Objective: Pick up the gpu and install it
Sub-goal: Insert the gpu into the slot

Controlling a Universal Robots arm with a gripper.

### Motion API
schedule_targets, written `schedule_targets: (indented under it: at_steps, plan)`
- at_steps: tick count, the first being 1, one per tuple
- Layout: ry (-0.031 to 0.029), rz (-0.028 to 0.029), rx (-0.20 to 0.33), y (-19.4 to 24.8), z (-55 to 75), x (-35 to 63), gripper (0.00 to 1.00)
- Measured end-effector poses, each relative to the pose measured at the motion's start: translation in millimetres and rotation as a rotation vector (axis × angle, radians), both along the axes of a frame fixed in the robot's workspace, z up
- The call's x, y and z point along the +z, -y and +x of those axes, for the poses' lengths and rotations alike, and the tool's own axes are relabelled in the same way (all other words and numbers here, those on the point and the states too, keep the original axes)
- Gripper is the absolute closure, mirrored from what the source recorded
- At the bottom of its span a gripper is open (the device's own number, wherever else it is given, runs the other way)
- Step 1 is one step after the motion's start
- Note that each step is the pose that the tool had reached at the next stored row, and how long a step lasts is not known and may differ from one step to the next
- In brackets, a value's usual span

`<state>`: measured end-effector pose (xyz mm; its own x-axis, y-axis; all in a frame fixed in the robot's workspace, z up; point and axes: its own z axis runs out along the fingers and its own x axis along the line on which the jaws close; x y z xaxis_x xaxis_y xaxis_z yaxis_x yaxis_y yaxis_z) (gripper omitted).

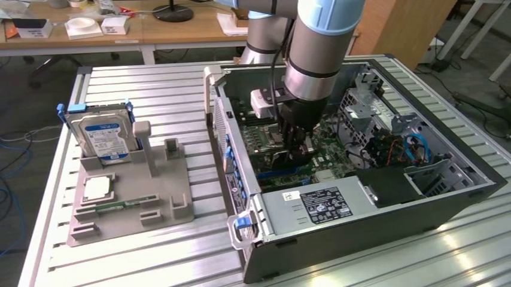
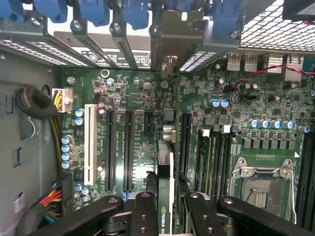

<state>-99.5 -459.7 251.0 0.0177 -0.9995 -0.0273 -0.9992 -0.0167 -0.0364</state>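
My gripper [image 1: 294, 156] is down inside the open computer case [image 1: 447, 197], just above the green motherboard [image 1: 327, 156]. It is shut on the gpu [image 2: 164, 182], a thin black card that the wrist view shows edge-on between my two black fingers [image 2: 143, 214], with a green logo at its near end. The card hangs over the motherboard [image 2: 147, 93] in line with the expansion slots, between the long black slots [image 2: 129, 147] and the slot [image 2: 184, 142] beside the memory sockets. In the exterior view the card is mostly hidden by the fingers.
A grey holder [image 1: 128, 197] on the exterior view's left carries the silver hard drive [image 1: 104, 136], a processor chip [image 1: 97, 188] and a green memory stick [image 1: 119, 207]. The power supply [image 1: 319, 204], blue slot latches [image 2: 93, 10], a cable bundle [image 2: 34, 101] and the CPU socket [image 2: 261, 189] surround the card.
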Motion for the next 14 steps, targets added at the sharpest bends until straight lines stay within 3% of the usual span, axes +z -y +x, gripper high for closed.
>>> schedule_targets:
  at_steps: [14]
  plan:
    - [0.0004,-0.0002,-0.001,-0.1,-2.6,1.4,0.74]
